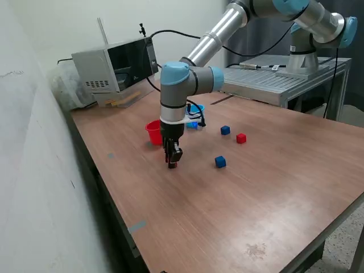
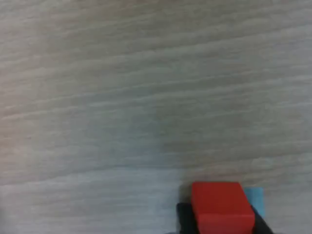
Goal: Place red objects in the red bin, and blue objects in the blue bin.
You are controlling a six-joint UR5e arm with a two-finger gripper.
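Red cup [image 1: 152, 132] sits on the table [image 1: 273, 199], on the exterior view's left. It is where red things go.

Just beside it, a bit nearer the camera, the gripper [image 1: 172, 163] points straight down with its tips low at the table. A red cube [image 2: 222, 207] sits between the two dark fingers [image 2: 184, 214]. The fingers are squeezing it. I cannot tell if the cube is resting on the wood or has left it.

Behind the arm is the blue cup [image 1: 198, 108], partly hidden. Further right lie a near blue cube [image 1: 220, 162], a far blue cube [image 1: 225, 130] and a second red cube [image 1: 242, 138], all well apart from the gripper.

I think the step now is to pick up the red cube and take it to the red cup. To do it well:
- Keep squeezing the cube on its flat sides, with the cube in the middle of the fingers.
- Lift straight up, high enough to go over the cup's rim.
- Make the short move over without bumping the cup, since it looks light and may tip.
- Stop above the middle of the cup, then let go.
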